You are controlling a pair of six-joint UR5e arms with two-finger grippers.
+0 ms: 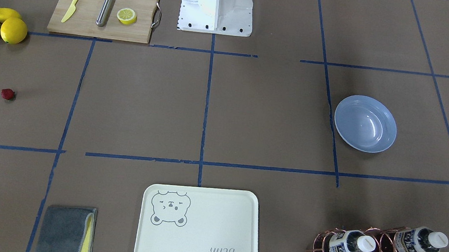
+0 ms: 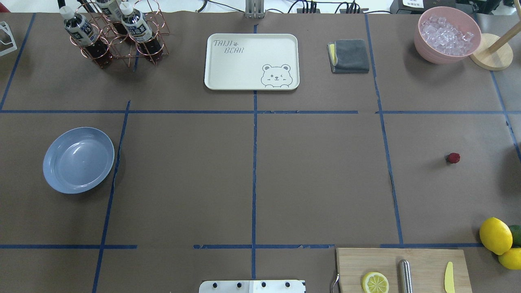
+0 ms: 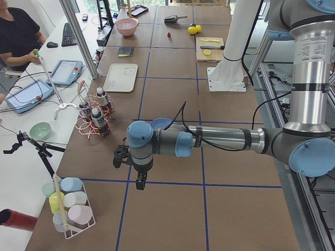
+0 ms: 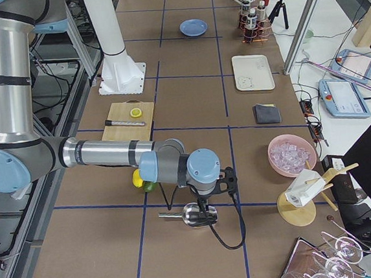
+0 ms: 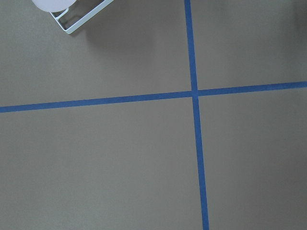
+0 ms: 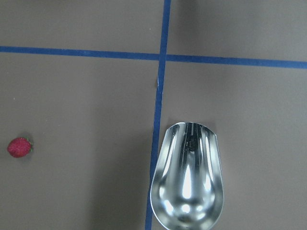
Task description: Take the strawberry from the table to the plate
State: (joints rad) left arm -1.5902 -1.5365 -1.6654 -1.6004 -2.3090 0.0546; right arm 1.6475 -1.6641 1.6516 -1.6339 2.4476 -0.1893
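On the taped brown-paper bench (image 2: 183, 183) of a two-arm rig, seen from over the robot's shoulders, the light-blue plate (image 2: 78, 160) sits empty at the left, on the robot's left side. In the middle, toward the far edge, lies a cream bear-printed tray (image 2: 244, 69). At the right, the whole width of the bench away from the plate, the strawberry (image 2: 453, 158) rests alone on bare paper, with lemons (image 2: 495, 235) at the near right corner.

Neither arm reaches into that view. The left hand (image 3: 140, 180) hangs over bare paper at the bench's left end, past the plate. It shows only from the side, so whether it is released or clenched cannot be told. The right hand (image 4: 204, 205) hangs at the opposite end above a metal scoop (image 6: 187, 179). Its state cannot be told either, as its wrist camera shows no fingers.

The relation that counts is that the strawberry lies on the right arm's side, so that arm is judged the nearer. In the right wrist view the strawberry sits at the left edge and the scoop near centre. The hand therefore likely needs to shift sideways off the scoop before descending. The strawberry appears to lie on its side, but it is too small to fix its long axis. The carry would then run leftward across the bench to the plate.
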